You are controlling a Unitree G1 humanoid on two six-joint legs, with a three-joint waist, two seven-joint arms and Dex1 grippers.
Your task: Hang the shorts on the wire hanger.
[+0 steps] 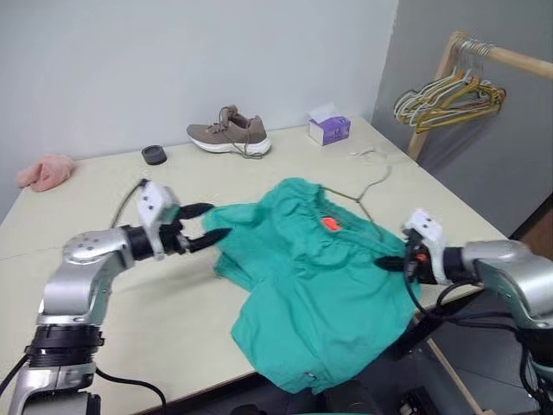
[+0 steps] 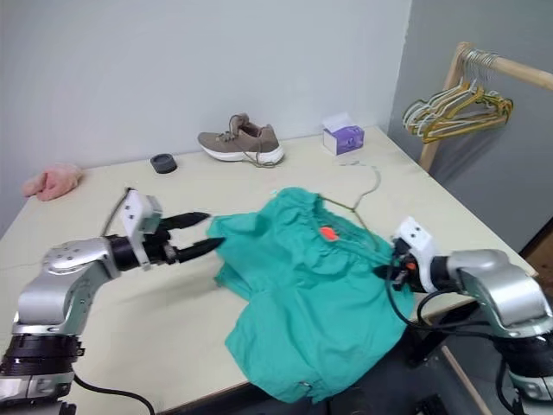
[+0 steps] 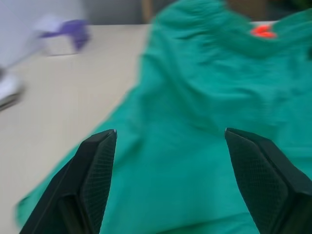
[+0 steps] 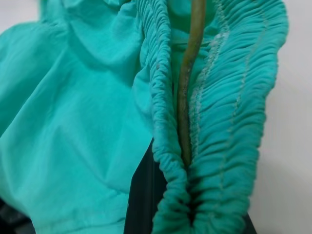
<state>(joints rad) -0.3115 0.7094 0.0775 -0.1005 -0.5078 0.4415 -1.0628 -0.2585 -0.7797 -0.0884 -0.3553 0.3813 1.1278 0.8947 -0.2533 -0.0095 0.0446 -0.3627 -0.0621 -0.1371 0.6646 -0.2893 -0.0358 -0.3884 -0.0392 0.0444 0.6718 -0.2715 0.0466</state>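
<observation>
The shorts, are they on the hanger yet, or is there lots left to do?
Partly. The wire hanger already runs inside the waistband of the shorts, its hook poking out on the table. The right gripper is shut on the waistband and wire; the left gripper is open beside the cloth. Left: straighten the shorts so they hang properly.

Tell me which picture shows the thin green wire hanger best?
The right wrist view: the thin olive-green wire hanger runs close up inside the teal-green cloth shorts' gathered waistband. The eye views show just its hook and the top of its shoulders poking out.
</observation>
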